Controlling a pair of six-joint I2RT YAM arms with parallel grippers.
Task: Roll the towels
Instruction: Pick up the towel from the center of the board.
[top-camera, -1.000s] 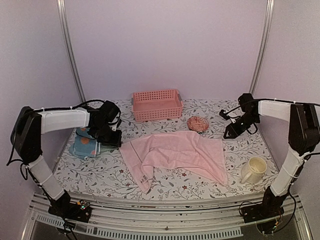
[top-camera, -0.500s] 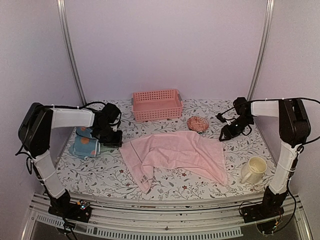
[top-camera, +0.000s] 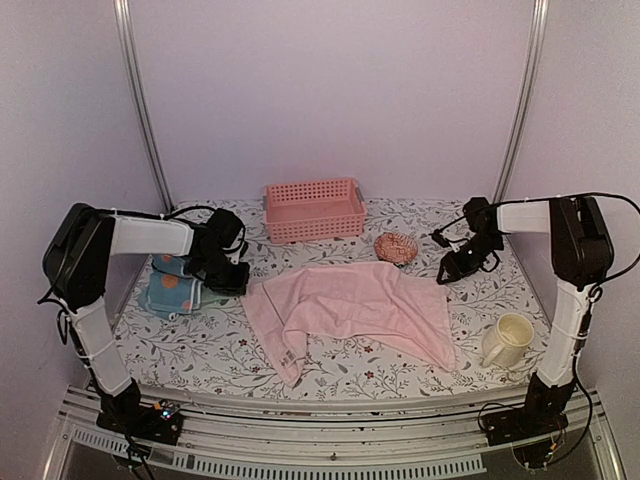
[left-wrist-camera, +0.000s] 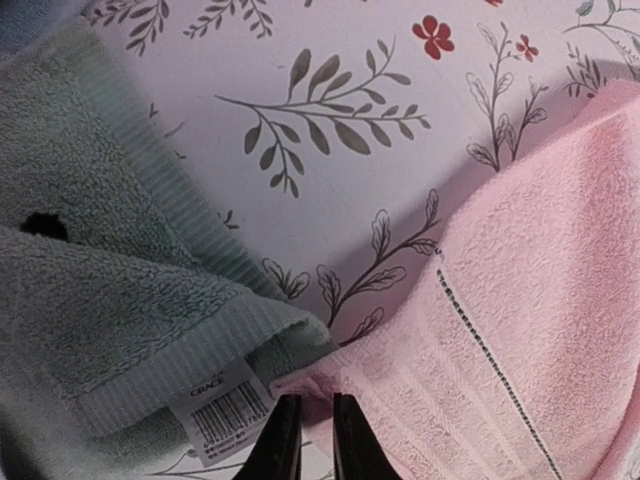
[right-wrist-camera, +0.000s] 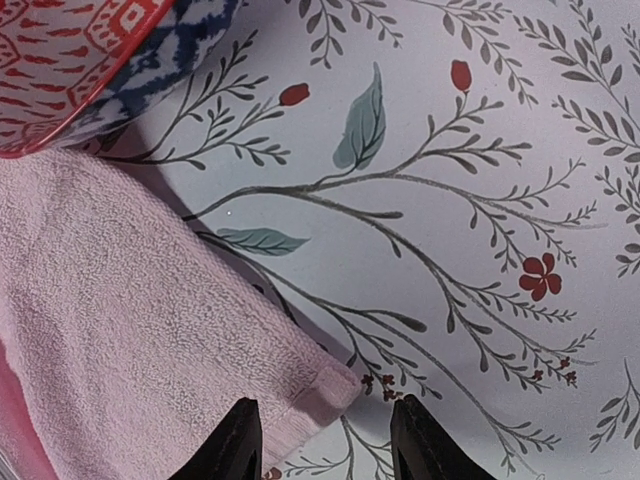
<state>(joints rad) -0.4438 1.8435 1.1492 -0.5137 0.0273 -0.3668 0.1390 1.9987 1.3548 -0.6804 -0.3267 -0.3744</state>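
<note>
The pink towel (top-camera: 350, 305) lies spread mid-desk (top-camera: 200, 350). The right gripper (right-wrist-camera: 325, 415), open, straddles its right corner. The left gripper (left-wrist-camera: 312, 415), mostly cut off, has its fingers nearly together at the opposite corner, but I cannot tell whether they grip it. The left arm partly hides the other towels (top-camera: 165, 292).

Pink towel (top-camera: 350, 305) unrolled, two others heaped left.
It lies rumpled and flat at centre; the spotted blue towel (top-camera: 163, 293) and sage green towel (left-wrist-camera: 110, 300) sit bunched at middle left, the green hem just beside its corner.
</note>
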